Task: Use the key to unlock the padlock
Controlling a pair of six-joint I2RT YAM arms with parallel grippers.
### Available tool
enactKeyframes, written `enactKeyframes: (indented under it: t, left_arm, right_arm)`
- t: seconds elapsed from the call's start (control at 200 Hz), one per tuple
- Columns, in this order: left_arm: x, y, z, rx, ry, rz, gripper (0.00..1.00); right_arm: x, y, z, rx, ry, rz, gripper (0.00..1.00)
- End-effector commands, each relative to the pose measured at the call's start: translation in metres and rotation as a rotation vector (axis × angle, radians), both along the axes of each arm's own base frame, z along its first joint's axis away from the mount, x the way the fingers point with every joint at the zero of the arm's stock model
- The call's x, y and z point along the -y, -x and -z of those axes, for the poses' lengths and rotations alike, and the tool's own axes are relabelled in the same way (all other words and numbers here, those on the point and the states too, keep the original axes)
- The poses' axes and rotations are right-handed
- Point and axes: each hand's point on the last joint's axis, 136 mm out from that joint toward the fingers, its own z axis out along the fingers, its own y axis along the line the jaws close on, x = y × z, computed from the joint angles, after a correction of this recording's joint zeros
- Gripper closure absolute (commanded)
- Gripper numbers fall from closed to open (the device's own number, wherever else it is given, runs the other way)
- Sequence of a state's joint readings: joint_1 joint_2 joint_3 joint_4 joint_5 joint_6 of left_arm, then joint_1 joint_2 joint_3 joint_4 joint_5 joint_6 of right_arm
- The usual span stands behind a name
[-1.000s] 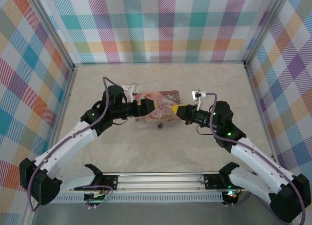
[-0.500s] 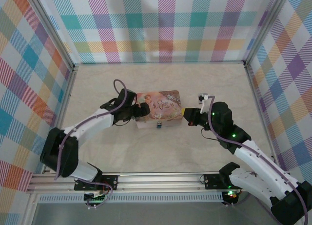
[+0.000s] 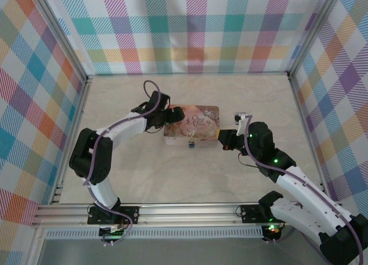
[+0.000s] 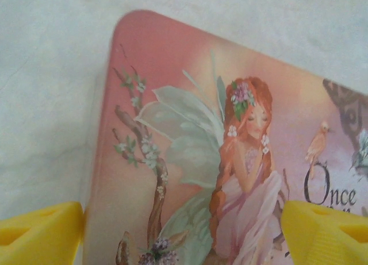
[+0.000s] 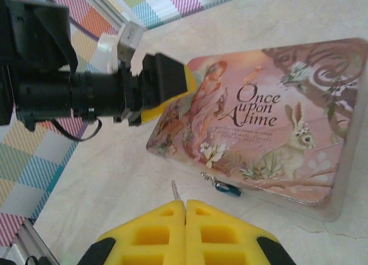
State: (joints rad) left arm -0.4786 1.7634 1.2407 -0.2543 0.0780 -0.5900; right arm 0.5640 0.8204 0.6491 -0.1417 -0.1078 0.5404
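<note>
Pale marbled table (image 3: 144, 179); pink illustrated tin (image 3: 195, 122) flat on it.

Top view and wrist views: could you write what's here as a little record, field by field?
Tin: pink, storybook picture, flat on the table
Padlock: tiny, dark blue, hanging at the tin's front edge
Key: thin tip poking out of the right gripper
Left gripper: open, over the tin's left end
Right gripper: shut, apparently on the key, short of the padlock
</note>
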Motion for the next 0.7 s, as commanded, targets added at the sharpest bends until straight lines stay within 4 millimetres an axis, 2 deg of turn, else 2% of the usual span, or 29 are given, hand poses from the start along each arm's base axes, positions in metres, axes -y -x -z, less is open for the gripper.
enactKeyframes:
  t: [0.0,0.105,0.23,0.3,0.485,0.695]
  left_arm:
    - [0.009,-0.025,-0.021,0.058,0.049,0.004,0.11]
    - [0.002,-0.029,-0.028,0.063,0.045,-0.015,0.1]
    - [-0.011,-0.012,-0.036,0.082,0.043,-0.021,0.07]
    - [-0.016,0.005,-0.038,0.086,0.057,-0.007,0.0]
    - [-0.018,0.053,-0.039,0.084,0.133,0.07,0.0]
    - [0.002,0.107,-0.037,0.137,0.197,0.213,0.0]
  right_arm:
    - [0.004,-0.002,0.012,-0.015,0.03,0.018,1.0]
    - [0.007,-0.005,0.017,-0.022,0.055,0.038,1.0]
    - [0.012,-0.007,0.02,-0.023,0.08,0.061,1.0]
    - [0.015,-0.011,0.021,-0.022,0.101,0.081,1.0]
    - [0.027,-0.029,0.022,-0.027,0.163,0.152,1.0]
    - [0.047,-0.07,0.02,-0.034,0.213,0.251,1.0]
